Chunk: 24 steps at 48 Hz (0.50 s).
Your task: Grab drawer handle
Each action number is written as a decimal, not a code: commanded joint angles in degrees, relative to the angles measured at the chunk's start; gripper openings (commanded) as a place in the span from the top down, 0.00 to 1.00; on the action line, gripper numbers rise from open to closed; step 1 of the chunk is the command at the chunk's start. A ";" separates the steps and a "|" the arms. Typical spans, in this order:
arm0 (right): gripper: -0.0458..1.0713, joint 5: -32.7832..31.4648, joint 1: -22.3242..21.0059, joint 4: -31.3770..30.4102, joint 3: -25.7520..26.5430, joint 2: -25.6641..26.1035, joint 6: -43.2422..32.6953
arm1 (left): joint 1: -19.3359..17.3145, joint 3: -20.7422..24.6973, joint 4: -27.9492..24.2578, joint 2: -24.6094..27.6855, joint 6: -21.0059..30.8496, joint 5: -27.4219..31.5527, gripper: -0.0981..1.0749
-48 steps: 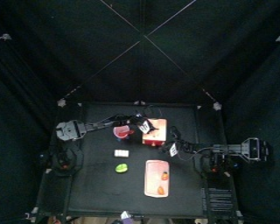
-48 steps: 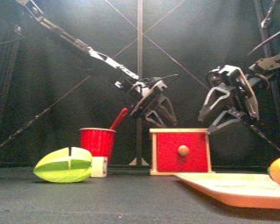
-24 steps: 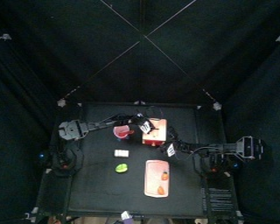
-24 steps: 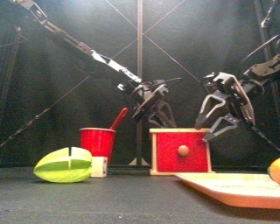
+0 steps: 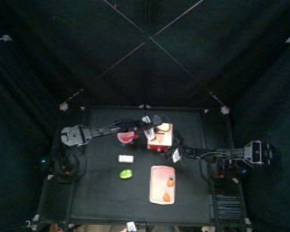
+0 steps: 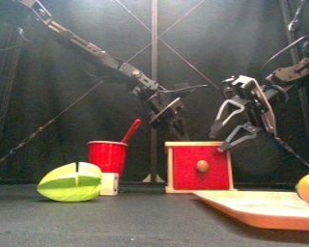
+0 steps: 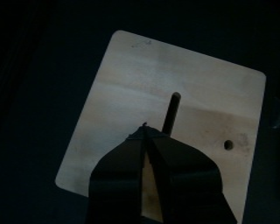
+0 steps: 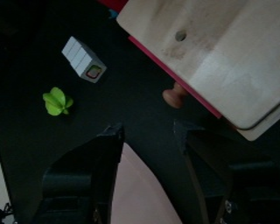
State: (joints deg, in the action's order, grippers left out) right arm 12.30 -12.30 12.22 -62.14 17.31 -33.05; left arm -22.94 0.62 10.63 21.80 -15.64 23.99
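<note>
Drawer point(image 6: 200, 166): mid-table, knob point(image 6: 203, 166) facing front, red cup point(image 6: 108, 155) beside it. Left gripper point(image 7: 150, 144): over the drawer's top, jaws nearly together, holding nothing; right gripper point(image 8: 149, 131): jaws apart, empty, above the knob side. Risk: the right gripper, descending off-line, may nudge the light drawer backwards instead of catching the knob.

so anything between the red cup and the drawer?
No. In the front view only bare table separates the red cup from the drawer.

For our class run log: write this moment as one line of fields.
left gripper: over drawer top | right gripper: open, near drawer front knob | knob: ungrasped
</note>
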 commanded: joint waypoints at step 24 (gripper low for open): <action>0.21 -22.32 0.62 3.96 6.77 7.12 -0.09 | -0.26 -0.44 0.00 0.00 0.09 0.00 0.50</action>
State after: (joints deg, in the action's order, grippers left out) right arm -3.43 -11.51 17.05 -58.01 22.32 -32.96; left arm -23.03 0.00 10.63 21.88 -15.64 23.73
